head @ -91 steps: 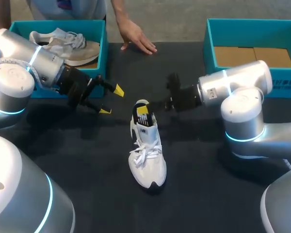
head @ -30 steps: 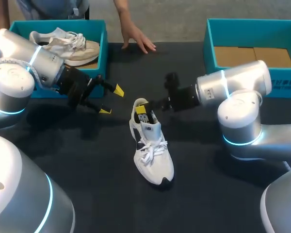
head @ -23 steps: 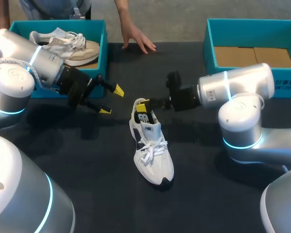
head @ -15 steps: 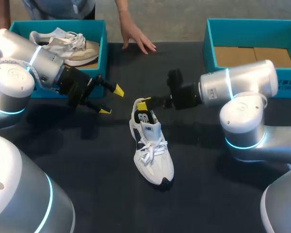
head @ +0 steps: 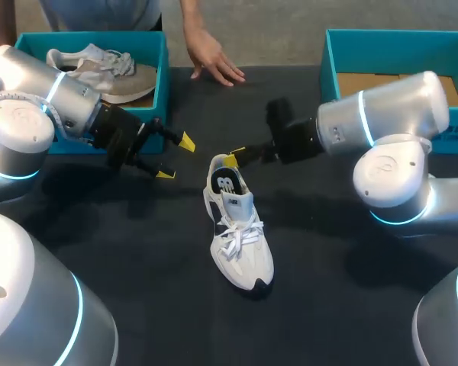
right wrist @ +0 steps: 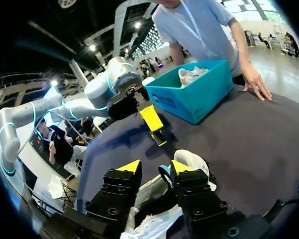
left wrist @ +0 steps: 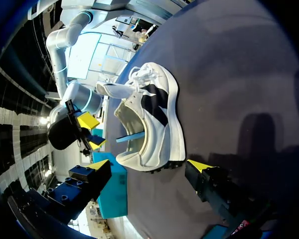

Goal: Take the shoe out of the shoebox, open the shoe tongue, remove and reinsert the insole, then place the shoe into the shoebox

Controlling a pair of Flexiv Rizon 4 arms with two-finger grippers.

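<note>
On the left, a blue shoebox (head: 162,91) holds one pale shoe (head: 99,72). Just beside that box, the left tool (head: 175,158) hangs over the dark table (head: 160,259). Its fingers are spread wide and there is nothing in them.

At the far edge, a person's hand (head: 214,62) lies flat on the table.

In the middle, the white shoe (head: 235,229) stands on the table, outside both boxes. Its toe points toward the robot and its heel points away. It is near the left tool but not touching it. The right tool (head: 233,157) hangs just beside the shoe's heel. Its fingers are a little way apart and hold nothing.

On the right is a second shoebox (head: 332,69), showing its brown bottom.

That makes two shoes, two boxes, two tools and one hand.

The head view shows both boxes together. The left wrist view shows the white shoe from the side, with a blue strip (left wrist: 129,137) in its heel opening.
</note>
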